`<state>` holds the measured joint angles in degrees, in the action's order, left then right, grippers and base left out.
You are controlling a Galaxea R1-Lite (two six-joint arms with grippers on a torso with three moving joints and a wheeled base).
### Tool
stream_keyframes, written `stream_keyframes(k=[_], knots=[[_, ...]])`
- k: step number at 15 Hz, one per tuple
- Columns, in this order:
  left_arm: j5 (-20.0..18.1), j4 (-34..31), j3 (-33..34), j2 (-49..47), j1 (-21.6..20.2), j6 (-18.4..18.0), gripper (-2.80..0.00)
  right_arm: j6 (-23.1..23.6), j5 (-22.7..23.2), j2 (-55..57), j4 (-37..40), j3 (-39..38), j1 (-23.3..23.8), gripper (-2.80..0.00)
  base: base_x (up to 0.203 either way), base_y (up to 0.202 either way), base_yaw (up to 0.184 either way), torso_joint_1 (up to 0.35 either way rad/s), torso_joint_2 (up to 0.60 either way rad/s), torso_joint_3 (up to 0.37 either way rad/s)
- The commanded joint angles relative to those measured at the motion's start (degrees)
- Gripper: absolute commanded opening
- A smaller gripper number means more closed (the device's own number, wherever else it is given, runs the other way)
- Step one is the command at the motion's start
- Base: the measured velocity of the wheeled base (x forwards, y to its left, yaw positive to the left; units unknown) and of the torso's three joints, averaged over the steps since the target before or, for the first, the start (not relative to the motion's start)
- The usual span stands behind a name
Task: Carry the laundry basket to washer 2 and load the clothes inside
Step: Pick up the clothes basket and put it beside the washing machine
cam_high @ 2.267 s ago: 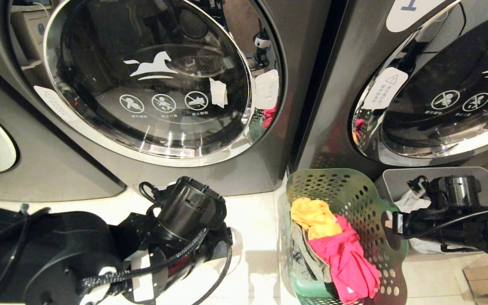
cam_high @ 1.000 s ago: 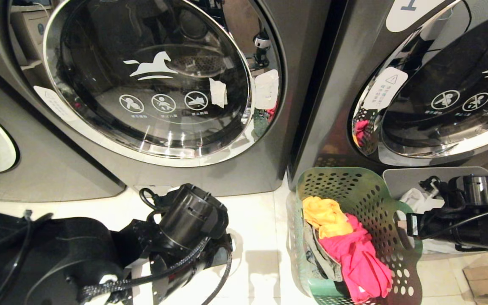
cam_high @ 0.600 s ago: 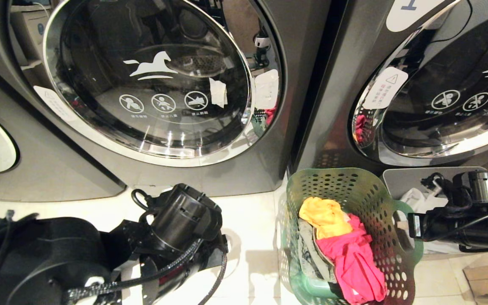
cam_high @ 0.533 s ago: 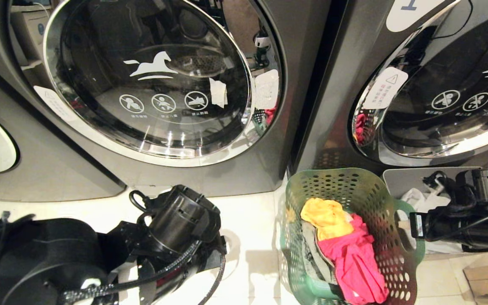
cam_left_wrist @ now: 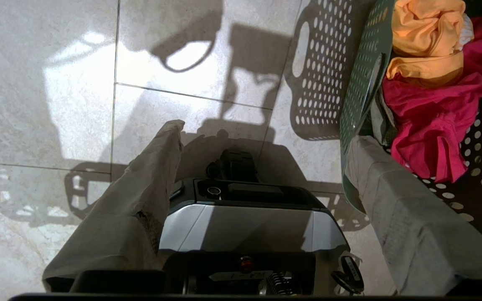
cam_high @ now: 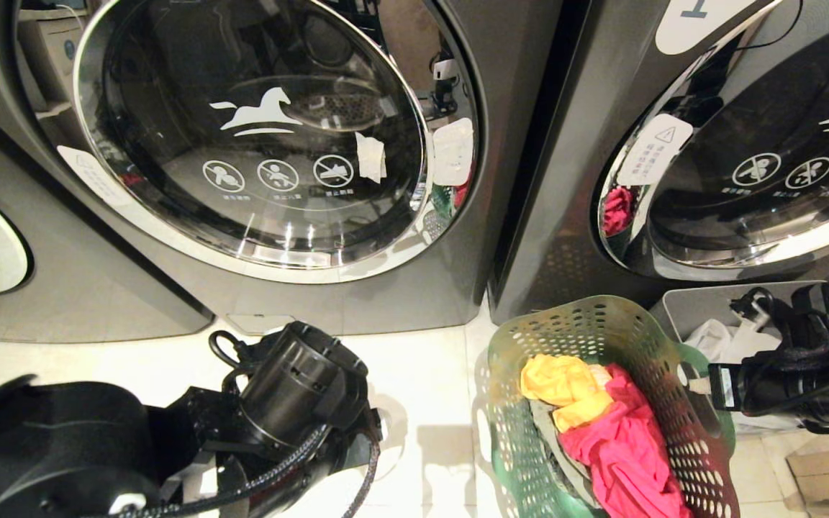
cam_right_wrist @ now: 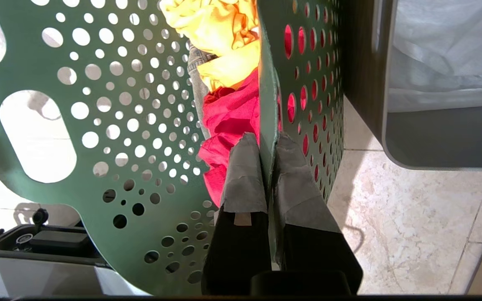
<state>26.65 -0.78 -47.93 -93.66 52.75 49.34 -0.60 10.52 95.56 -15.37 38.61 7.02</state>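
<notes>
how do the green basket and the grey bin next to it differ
The laundry basket has green walls full of round holes; the grey bin has solid walls. The basket holds yellow and pinkish-red clothes; the bin holds white plastic bags. The right gripper is shut on the basket's rim; nothing grips the bin. Both sit before the washers.

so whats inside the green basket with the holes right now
Inside the tall green perforated plastic laundry basket: a bright yellow garment on top, a pinkish-red garment beside and below it, and a sliver of grey fabric underneath. Anything deeper is covered.
</notes>
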Motion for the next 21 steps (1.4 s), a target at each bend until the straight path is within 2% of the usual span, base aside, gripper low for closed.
stream_keyframes(k=[1, 7, 9, 11, 16, 18, 21], knots=[[0.16, -0.10, 0.12, 0.14, -0.01, 0.32, 0.00, -0.28, 0.11, 0.59, -0.10, -0.20, 0.01, -2.80, 0.000, 0.000, 0.000, 0.000, 0.00, 0.000], [0.16, -0.10, 0.12, -0.29, -0.01, 0.23, 0.00, -0.55, -0.45, 3.41, -1.09, -1.47, 0.14, -2.80, 0.000, 0.000, 0.000, 0.000, 0.00, 0.000], [0.16, -0.01, 0.12, -0.55, -0.01, 0.30, 0.00, -0.40, -3.43, 3.40, -3.05, -1.37, 0.19, -2.80, 0.000, 0.000, 0.000, 0.000, 0.00, 0.000], [0.07, 0.42, 0.03, -1.19, -0.01, 0.32, 0.00, 0.58, -9.82, 3.62, -4.94, -1.39, 0.03, -2.80, 0.000, 0.000, 0.000, 0.000, 0.00, 0.000], [-0.28, 0.61, -0.14, -1.96, -0.01, 0.50, 0.00, 8.80, -17.03, 3.55, -5.11, -1.61, -0.60, -2.80, 0.000, 0.000, 0.000, 0.000, 0.00, 0.000], [-0.28, 0.52, -0.14, -1.88, -0.10, 0.41, 0.00, 9.29, -18.43, 2.23, -5.03, -1.61, -2.02, -2.80, 0.000, 0.000, 0.000, 0.000, 0.00, 0.000], [-0.28, 0.15, -0.05, -1.48, -0.10, 0.41, 0.00, 8.64, -17.27, -0.51, -5.02, -1.80, -3.78, -2.80, 0.000, 0.000, 0.000, 0.000, 0.00, 0.000]])
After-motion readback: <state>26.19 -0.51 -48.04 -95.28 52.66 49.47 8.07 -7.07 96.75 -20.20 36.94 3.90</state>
